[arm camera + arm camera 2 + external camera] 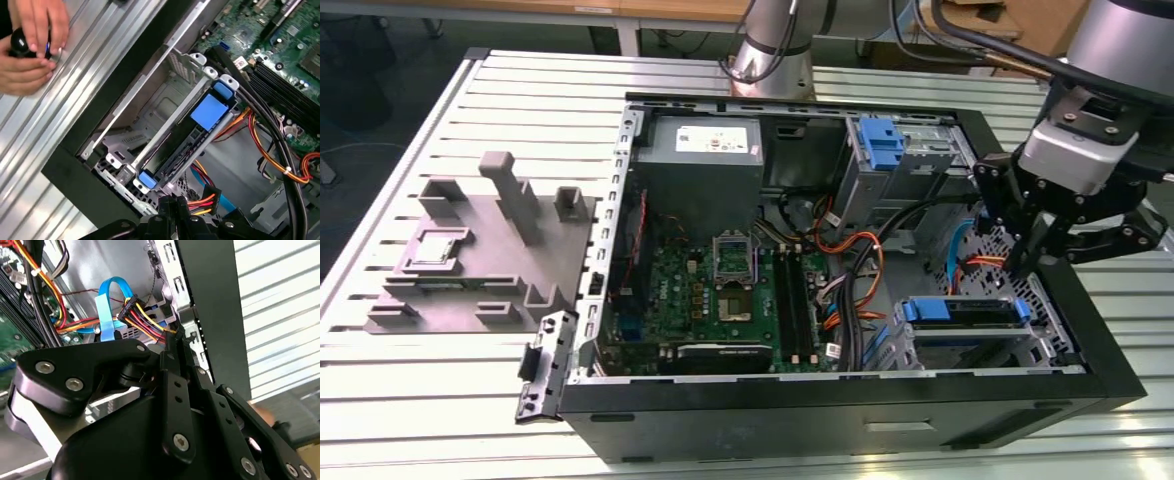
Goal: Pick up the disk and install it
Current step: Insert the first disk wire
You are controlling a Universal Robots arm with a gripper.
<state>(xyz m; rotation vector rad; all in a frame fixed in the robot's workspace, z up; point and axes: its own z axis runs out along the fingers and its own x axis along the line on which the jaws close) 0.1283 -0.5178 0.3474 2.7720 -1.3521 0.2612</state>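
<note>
The disk (963, 312) sits in the metal bay (165, 107) at the computer case's (854, 400) lower corner, its blue carrier locating it in the slot. The pincer (1023, 262) hangs just above, closed on the wires of a power cable.

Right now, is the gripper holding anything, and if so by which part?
Yes, a power cable is held by its wires. The gripper hangs with its fingers closed on them inside the computer case, above the drive bay.
</note>
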